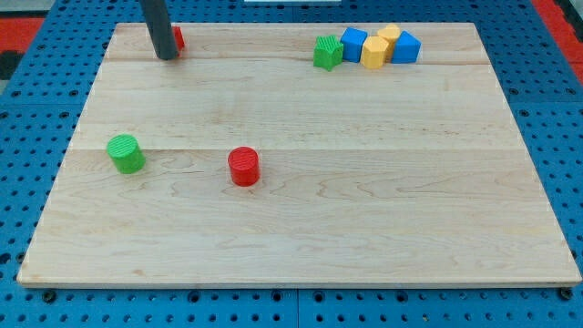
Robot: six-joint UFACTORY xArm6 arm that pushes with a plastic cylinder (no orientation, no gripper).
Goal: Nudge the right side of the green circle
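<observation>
Our tip touches nothing we can confirm, far above-right of the green circle; sweeping past the red cylinder, right of the circle, could knock it instead.

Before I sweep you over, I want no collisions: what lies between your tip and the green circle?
Nothing. In the camera view, only bare board lies between my tip at the view's top and the green circle below it.

Single high front view over whole board
</observation>
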